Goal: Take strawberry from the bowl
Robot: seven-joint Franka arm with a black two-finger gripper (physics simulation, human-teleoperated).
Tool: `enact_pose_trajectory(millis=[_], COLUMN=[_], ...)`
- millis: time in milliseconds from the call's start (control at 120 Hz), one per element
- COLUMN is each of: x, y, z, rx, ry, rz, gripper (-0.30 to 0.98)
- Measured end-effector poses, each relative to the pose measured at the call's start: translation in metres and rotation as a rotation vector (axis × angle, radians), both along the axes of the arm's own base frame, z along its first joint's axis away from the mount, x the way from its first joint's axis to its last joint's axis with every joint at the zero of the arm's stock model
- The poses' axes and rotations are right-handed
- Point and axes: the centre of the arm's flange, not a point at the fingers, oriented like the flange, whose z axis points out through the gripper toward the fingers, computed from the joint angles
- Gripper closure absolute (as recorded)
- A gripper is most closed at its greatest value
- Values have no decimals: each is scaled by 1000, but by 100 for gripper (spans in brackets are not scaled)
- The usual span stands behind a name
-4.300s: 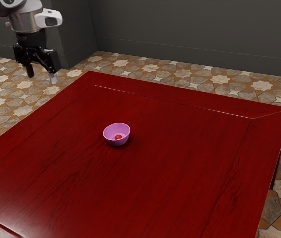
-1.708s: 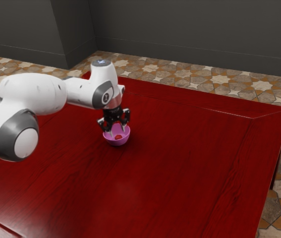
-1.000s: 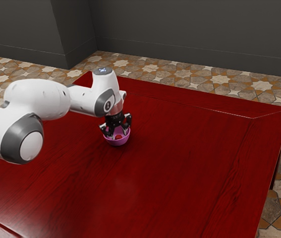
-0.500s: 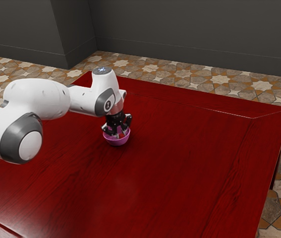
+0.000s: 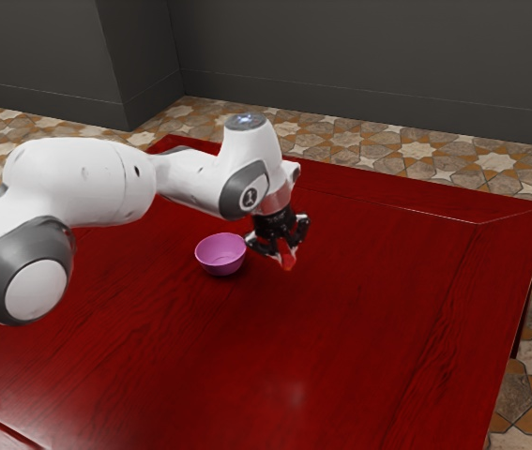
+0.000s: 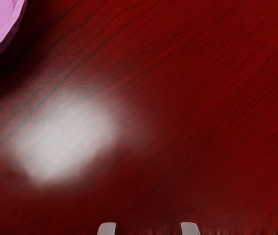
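Beside the pink bowl (image 5: 220, 266), your gripper (image 5: 285, 251) pinches the strawberry (image 5: 288, 261) between its fingers above the red wooden table (image 5: 387, 309); patterned floor (image 5: 416, 152) and grey walls (image 5: 359, 56) lie beyond the bowl.

Strawberry (image 5: 287, 257): red, partly hidden, held outside bowl (image 5: 220, 268), at its three o'clock in exterior view. Bowl: pink, round, upright.

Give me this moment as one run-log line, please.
gripper: shut on strawberry | strawberry: in the air, outside bowl | bowl: upright on table | status: strawberry out, not set down
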Motion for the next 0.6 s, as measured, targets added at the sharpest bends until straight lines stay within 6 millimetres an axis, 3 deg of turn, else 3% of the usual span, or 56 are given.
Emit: enact_pose_trajectory(millis=[183,425,600], x=[-7,-7,-6], y=[-49,-64,-66], z=[-22,-42,-38], rx=[1,-4,-12], ry=[22,34,23], rz=[-60,-75,-82], gripper=[70,69,34])
